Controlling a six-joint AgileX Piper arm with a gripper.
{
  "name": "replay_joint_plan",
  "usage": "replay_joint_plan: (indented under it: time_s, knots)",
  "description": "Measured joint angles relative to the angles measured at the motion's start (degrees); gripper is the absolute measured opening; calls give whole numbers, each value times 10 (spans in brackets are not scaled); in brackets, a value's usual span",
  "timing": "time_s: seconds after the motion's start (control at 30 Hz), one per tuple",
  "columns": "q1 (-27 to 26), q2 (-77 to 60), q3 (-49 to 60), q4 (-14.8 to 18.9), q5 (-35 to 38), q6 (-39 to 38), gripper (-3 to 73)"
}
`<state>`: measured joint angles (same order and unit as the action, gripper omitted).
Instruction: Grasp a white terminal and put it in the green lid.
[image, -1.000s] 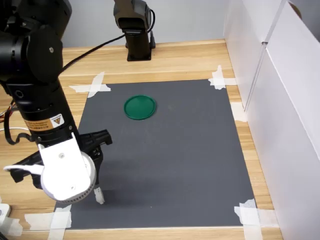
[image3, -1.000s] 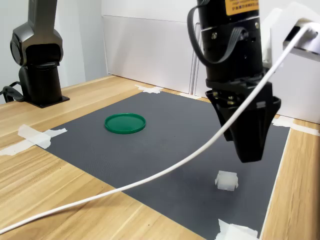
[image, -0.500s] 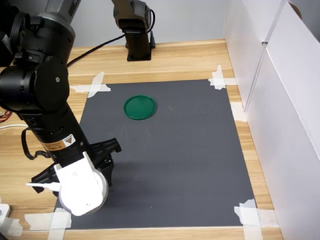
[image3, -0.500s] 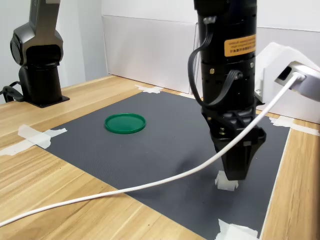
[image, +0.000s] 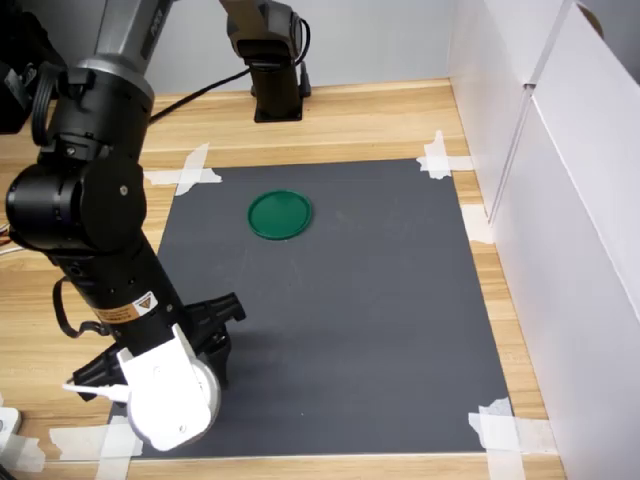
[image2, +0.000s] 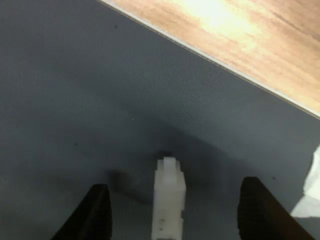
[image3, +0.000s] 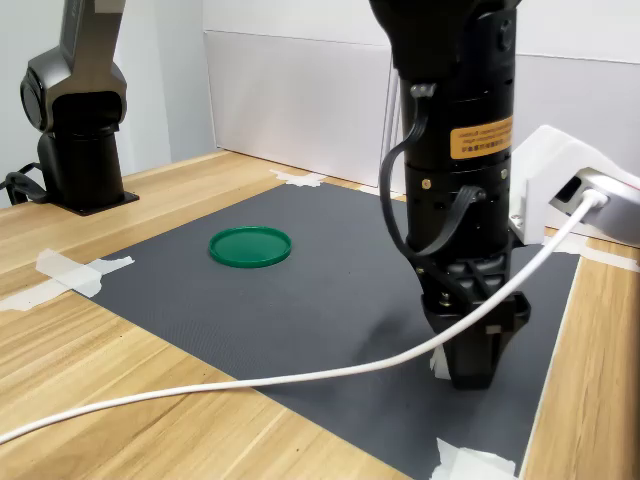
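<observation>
The white terminal (image2: 169, 200) lies on the dark mat, lengthwise between my two black fingers (image2: 97, 212) in the wrist view. My gripper (image2: 175, 220) is open, with a clear gap on either side of the terminal. In both exterior views the gripper (image: 218, 345) (image3: 472, 365) is down at the mat near its front corner, and the arm hides the terminal almost wholly. The green lid (image: 280, 214) (image3: 250, 246) lies flat and empty on the far part of the mat, well away from the gripper.
The dark grey mat (image: 350, 300) is taped at its corners with white tape (image: 500, 430). A second black arm base (image: 272, 70) stands behind the mat. White panels (image: 560, 200) line the first exterior view's right. A white cable (image3: 250, 385) trails from the wrist camera.
The arm has come down from above the mat. The fingers now stand on either side of the terminal, which the arm now hides in the first exterior view.
</observation>
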<state>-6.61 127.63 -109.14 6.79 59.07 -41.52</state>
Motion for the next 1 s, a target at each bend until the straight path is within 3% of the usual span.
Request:
replay_joint_plan:
  time_s: [0.3,0.53,0.77,1.0]
  knots:
    - [0,10,0,0,-1,2,576]
    - [0,16,0,0,2,16,390]
    - [0,16,0,-1,2,18,95]
    - [0,-22,0,9,-6,14,91]
